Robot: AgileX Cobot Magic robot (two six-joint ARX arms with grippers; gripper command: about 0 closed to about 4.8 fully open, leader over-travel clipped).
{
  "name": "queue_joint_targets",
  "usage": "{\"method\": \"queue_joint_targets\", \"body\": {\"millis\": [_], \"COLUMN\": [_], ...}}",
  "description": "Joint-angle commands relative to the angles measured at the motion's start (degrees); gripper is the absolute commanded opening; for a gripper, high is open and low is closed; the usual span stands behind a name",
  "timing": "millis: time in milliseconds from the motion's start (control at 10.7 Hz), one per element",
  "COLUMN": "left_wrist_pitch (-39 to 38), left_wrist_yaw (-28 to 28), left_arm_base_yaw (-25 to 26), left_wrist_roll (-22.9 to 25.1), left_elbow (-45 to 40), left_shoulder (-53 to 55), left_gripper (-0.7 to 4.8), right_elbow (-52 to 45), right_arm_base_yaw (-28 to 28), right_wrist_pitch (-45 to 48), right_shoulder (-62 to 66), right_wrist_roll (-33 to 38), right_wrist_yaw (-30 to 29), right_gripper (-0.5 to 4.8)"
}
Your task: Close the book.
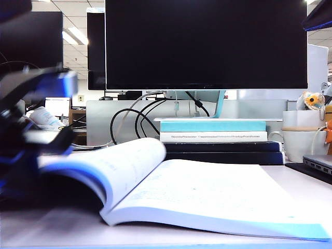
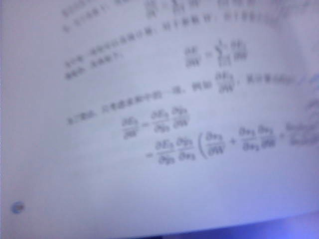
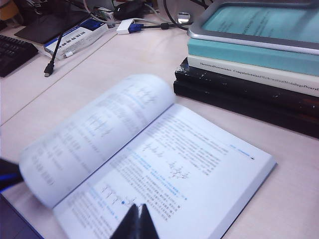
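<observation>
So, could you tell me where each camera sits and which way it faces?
Exterior: low at table level, facing the open book and monitor; left arm blurred at left.
Left wrist: close above a printed page; no gripper visible.
Right wrist: above, looking down at the book; right gripper tips shut.
Shared: book, book stack.

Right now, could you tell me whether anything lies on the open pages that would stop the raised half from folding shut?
Nothing visible does: the flat page of the book is bare. The right gripper hangs above its near edge; the left gripper is beside the raised half.
</observation>
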Motion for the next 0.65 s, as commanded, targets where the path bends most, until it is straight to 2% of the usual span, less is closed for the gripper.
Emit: {"method": "queue_joint_targets", "body": {"millis": [93, 374, 561, 654], "left_wrist_pitch": [22.91, 34.82, 47.39, 49.57], "left_wrist_yaw": [-5.27, -4.76, 5.55, 16.81], "left_arm_base_yaw": [-0.42, -0.42, -0.42, -0.26], "left_wrist_roll": [8.09, 15.91, 20.92, 24.5], "left_elbow": [-3.1, -4.0, -4.79, -4.81], "left_shoulder": [-0.07, -0.07, -0.07, 0.26], "left_gripper": [-0.06, -0.06, -0.06, -0.06], "right_elbow": [0.24, 0.15, 0.15, 0.15], "right_arm_base_yaw": [0.02, 0.07, 0.04, 0.04], "right_wrist_pitch": [1.4, 1.42, 1.42, 1.42], "right_shoulder": [-0.07, -0.07, -0.07, -0.07], "right_wrist_roll": [-0.15, -0.15, -0.15, -0.15], "right_wrist_yaw": [0.13, 1.33, 1.62, 1.62], "right_gripper": [-0.01, -0.01, -0.01, -0.01]}}
